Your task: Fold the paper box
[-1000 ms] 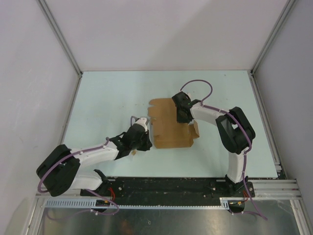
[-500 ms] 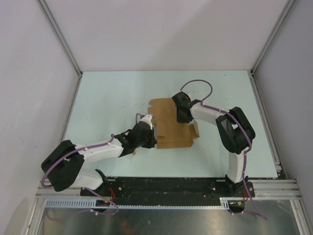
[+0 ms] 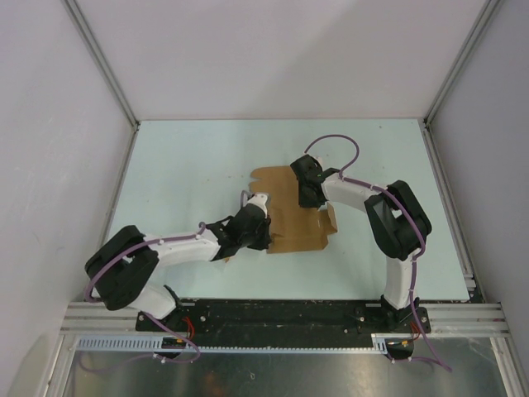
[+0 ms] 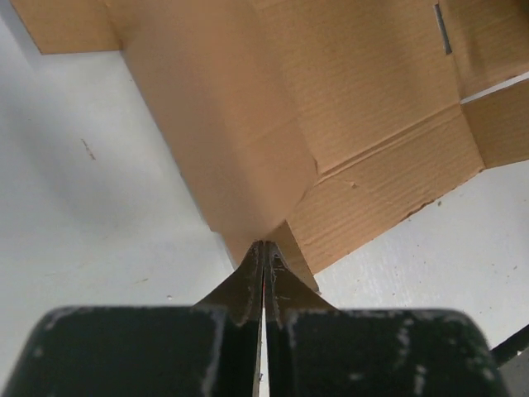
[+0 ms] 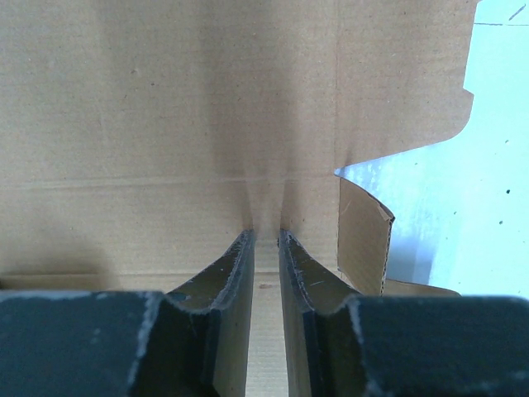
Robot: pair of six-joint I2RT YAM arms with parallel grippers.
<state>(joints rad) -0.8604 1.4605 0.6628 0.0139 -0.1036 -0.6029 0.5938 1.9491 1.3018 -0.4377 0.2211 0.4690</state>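
The paper box (image 3: pixel 293 225) is a brown cardboard sheet lying mostly flat at the table's middle. My left gripper (image 3: pixel 262 234) is at its near-left edge. In the left wrist view the gripper (image 4: pixel 264 246) is shut, with its tips against a left panel of the box (image 4: pixel 231 141) that stands raised off the table. My right gripper (image 3: pixel 311 198) rests tip-down on the sheet's right part. In the right wrist view the gripper (image 5: pixel 265 236) has its jaws a narrow gap apart, with nothing between them, pressed onto the cardboard (image 5: pixel 165 124). A small tab (image 5: pixel 364 240) stands up beside it.
The pale blue-green table (image 3: pixel 182 165) is enclosed by white walls at the left, back and right. A black rail (image 3: pixel 281 313) with the arm bases runs along the near edge. Purple cables loop over both arms.
My left arm has moved right, bringing its shut gripper from beside the sheet's left edge onto it. The left panel now stands more raised. The right arm has not moved.
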